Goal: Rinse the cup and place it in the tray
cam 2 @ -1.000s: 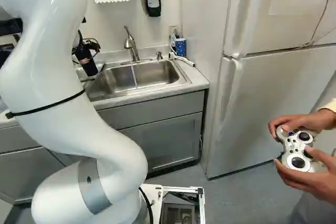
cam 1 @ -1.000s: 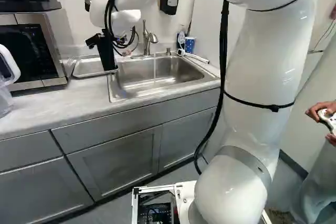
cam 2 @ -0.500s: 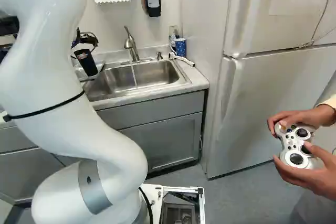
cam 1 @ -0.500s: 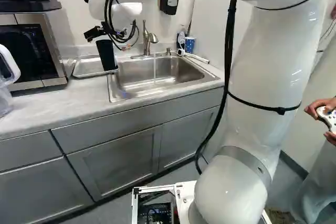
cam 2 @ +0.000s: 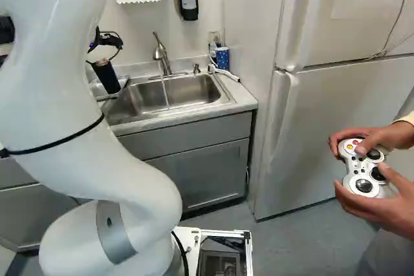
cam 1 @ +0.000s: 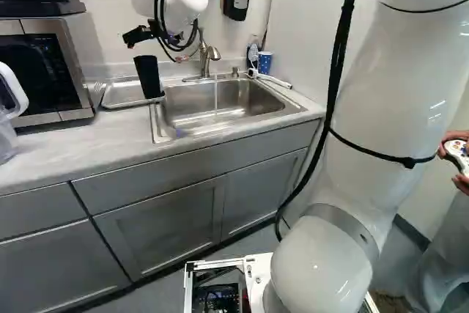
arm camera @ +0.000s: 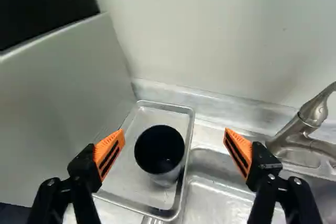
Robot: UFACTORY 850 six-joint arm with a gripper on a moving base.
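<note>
Above the cup, my gripper [cam 1: 139, 37] hangs at the back of the counter in the left base view. Its orange-padded fingers stand wide apart in the wrist view, where the gripper [arm camera: 174, 134] has nothing held between them. The dark cup [arm camera: 160, 150] stands mouth up on the metal tray [arm camera: 131, 125], below and ahead of the fingers, apart from both. In the left base view the cup [cam 1: 149, 76] shows at the tray's sink side. A thin stream of water [cam 1: 215, 97] falls from the faucet [cam 1: 208, 54] into the sink [cam 1: 179, 111].
A microwave [cam 1: 73, 64] stands beside the tray, with a clear pitcher [cam 1: 9, 111] nearer. Past the sink are a blue patterned cup [cam 2: 222, 58] and a white hose [cam 2: 226, 74]. The fridge [cam 2: 336, 121] stands farther over. A person's hands [cam 2: 381, 137] hold a controller.
My gripper has risen off the cup and stands clear above it, its fingers open throughout. The cup has stayed where it was on the tray. The arm's upper part has shifted; the base has not moved.
</note>
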